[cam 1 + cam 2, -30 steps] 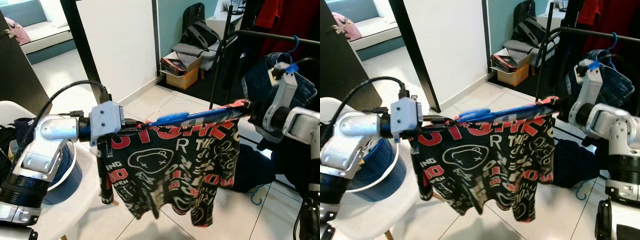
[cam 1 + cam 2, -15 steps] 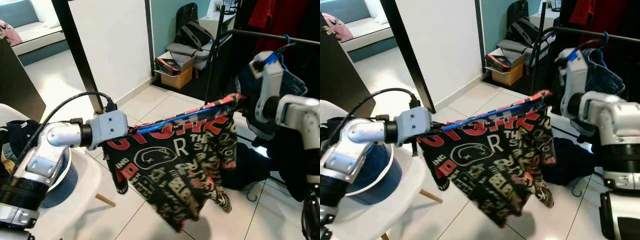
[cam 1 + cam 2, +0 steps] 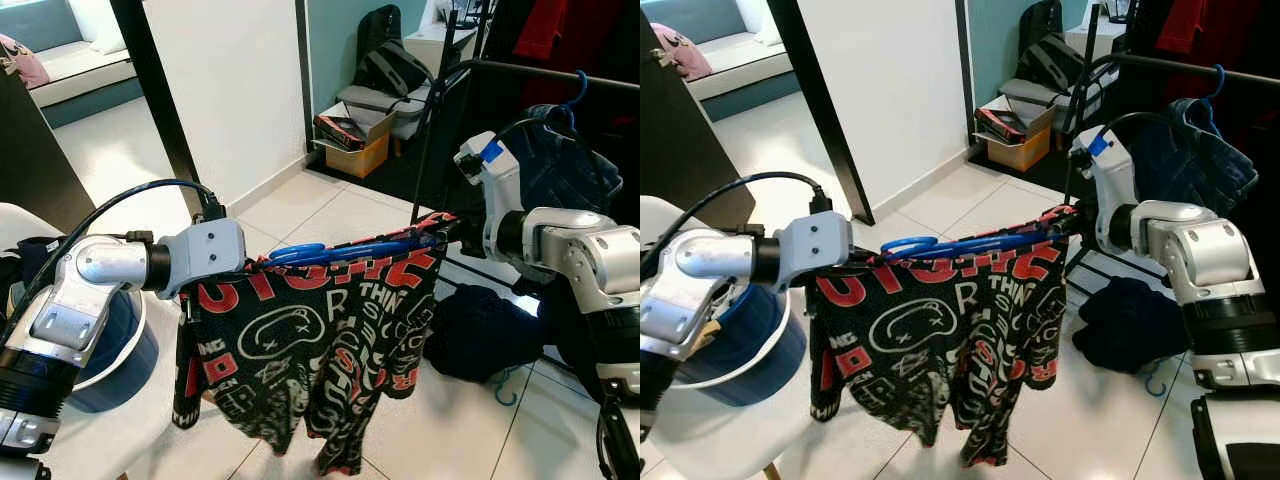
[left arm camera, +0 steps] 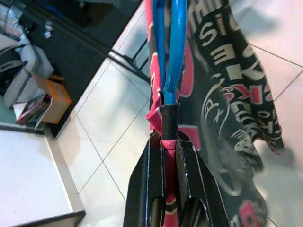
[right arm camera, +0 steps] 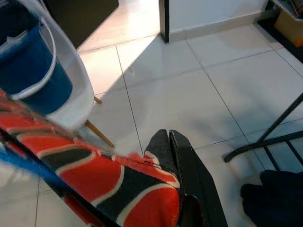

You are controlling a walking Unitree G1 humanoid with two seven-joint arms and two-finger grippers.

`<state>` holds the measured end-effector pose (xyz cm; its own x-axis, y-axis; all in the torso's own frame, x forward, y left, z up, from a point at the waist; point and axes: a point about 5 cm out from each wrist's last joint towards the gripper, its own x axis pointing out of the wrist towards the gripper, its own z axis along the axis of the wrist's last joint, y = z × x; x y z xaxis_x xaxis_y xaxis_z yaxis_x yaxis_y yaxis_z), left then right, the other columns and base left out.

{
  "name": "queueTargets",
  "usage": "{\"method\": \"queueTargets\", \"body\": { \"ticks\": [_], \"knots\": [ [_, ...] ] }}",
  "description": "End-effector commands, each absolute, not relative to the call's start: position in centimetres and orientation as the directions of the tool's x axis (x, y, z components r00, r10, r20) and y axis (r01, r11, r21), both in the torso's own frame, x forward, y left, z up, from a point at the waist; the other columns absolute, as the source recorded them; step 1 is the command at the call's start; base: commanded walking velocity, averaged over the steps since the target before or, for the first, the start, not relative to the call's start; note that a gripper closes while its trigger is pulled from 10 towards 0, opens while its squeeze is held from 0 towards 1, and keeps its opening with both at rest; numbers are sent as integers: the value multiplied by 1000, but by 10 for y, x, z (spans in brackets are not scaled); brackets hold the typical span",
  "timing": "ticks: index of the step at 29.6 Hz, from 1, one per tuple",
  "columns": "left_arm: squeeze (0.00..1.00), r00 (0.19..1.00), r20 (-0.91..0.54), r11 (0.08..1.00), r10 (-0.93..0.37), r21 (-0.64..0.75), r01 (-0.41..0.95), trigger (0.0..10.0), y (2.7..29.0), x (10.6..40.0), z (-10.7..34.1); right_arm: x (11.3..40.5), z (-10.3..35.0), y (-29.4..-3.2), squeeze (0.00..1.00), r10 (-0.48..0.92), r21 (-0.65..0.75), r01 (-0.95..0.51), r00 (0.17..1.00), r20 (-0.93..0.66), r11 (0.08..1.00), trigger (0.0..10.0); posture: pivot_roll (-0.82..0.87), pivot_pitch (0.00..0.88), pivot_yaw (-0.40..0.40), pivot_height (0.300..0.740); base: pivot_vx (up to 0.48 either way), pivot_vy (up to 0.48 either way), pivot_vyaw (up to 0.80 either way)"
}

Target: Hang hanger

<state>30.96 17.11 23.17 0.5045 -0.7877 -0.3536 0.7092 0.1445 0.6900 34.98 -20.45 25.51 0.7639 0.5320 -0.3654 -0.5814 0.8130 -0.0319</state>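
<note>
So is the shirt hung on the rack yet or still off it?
Off it. The shirt on its blue hanger is stretched between the left gripper and right gripper, short of the rack.

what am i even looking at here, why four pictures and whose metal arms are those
Those silver arms belong to a humanoid robot doing a household chore: hanging up a garment. Two pictures come from the paired cameras in its head, looking forward and down, so they show nearly the same scene. The other two come from a camera on each wrist, looking along that gripper's two black fingers.

Between the arms hangs a black shirt with red and white print, draped on a blue hanger. The left gripper is shut on one end of the shirt and hanger; the right gripper is shut on the shirt's other end.

Behind the right arm stands a black clothes rail with jeans on it. At the robot's left a blue bucket sits on a white chair.
</note>
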Motion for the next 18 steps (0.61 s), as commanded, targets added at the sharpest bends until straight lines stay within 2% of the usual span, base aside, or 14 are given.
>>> {"method": "queueTargets", "body": {
  "ticks": [1, 4, 5, 7, 10, 13, 15, 18],
  "knots": [
    [0, 479, -375, 128, -794, 667, 734, 6863, 162, 308, 223, 349, 267, -192, 0, 594, 0, -625, 742, -311, 781, 0, -81, 0, 33, 740, 0, 0, 0],
    [0, 481, -370, 141, -795, 659, 739, 7216, 154, 310, 217, 347, 271, -182, 0, 643, 35, -663, 710, -287, 748, 0, -83, 0, 34, 740, 0, 0, 0],
    [0, 506, -363, 171, -782, 656, 735, 8392, 150, 314, 212, 343, 275, -172, 0, 688, 64, -700, 674, -268, 711, 0, -86, 0, 33, 740, 0, 0, 0],
    [0, 576, -374, 218, -727, 670, 710, 8431, 154, 323, 206, 337, 278, -157, 0, 744, 90, -752, 613, -265, 652, 0, -92, 0, 33, 740, 0, 0, 0],
    [0, 616, -376, 257, -692, 668, 698, 8471, 158, 329, 206, 335, 275, -150, 0, 760, 102, -770, 586, -280, 630, 0, -93, 0, 33, 740, 0, 0, 0],
    [0, 626, -374, 272, -684, 666, 695, 8471, 159, 330, 206, 334, 273, -148, 0, 763, 106, -772, 579, -286, 626, 0, -93, 0, 33, 740, 0, 0, 0],
    [0, 696, -349, 380, -628, 643, 665, 8431, 167, 338, 211, 334, 269, -142, 0, 767, 132, -771, 569, -296, 623, 0, -90, 0, 32, 740, 0, 0, 0],
    [0, 719, -335, 415, -609, 637, 650, 8275, 170, 341, 214, 334, 268, -142, 0, 762, 137, -764, 576, -297, 631, 0, -90, 0, 32, 740, 0, 0, 0]
  ]
}}
